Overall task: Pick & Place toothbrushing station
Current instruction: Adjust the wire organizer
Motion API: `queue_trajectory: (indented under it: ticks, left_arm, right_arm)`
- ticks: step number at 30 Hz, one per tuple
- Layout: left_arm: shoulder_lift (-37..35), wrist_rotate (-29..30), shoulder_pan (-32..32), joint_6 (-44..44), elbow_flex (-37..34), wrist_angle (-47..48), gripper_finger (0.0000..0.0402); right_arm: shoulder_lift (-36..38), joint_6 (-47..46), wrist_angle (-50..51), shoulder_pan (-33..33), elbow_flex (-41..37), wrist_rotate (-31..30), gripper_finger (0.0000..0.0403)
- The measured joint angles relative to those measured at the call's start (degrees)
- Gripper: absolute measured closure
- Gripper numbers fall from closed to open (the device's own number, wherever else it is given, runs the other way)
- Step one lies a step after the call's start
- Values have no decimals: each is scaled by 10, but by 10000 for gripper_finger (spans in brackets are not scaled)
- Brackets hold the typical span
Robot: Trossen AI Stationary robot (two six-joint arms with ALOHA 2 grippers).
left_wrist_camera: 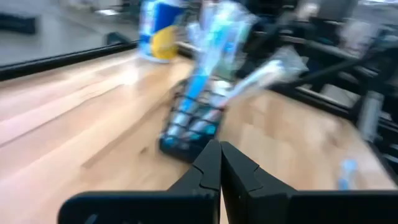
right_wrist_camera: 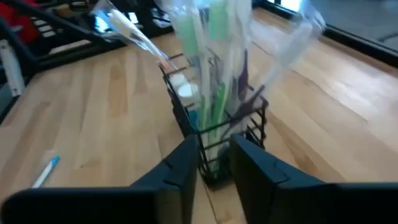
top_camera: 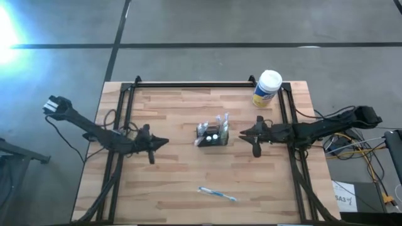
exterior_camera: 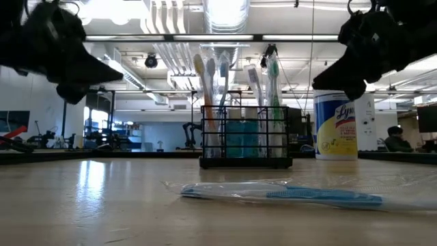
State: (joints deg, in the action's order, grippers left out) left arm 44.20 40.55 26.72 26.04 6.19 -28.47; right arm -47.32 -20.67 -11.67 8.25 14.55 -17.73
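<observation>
Wooden tabletop [top_camera: 176, 188] is seen from above, with the caddy [top_camera: 211, 135] at its middle. Left claw [top_camera: 164, 142], pressed together, is held well apart from it; right claw [top_camera: 242, 133], slightly spread, is held just beside it.

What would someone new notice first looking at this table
Likely the black mesh caddy at mid-table, upright and stuffed with wrapped toothbrushes. The left gripper and right gripper flank it, both apart from it, the left's fingers together, the right's slightly parted. A yellow canister stands at the far right corner, and one wrapped blue toothbrush lies flat near the front edge.
</observation>
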Motion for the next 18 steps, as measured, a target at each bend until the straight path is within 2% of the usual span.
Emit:
queue_trajectory:
  ticks: [2, 7, 11, 16, 18]
  left_arm:
    - [40, 25, 0, 28, 9, -8, 400]
    - [153, 34, -4, 57, 60, -7, 400]
    - [235, 55, -22, 85, 109, -6, 401]
    - [314, 53, -69, 130, 153, -6, 400]
    - [345, 34, -90, 154, 171, -6, 400]
  right_arm:
    - [-7, -23, 9, 19, 0, -29, 336]
    - [-47, -59, 7, 36, 0, -69, 389]
    - [-90, -77, -1, 36, 0, -82, 392]
    - [-148, -79, -59, 36, 0, -82, 392]
    - [-170, -79, -88, 35, 0, -89, 392]
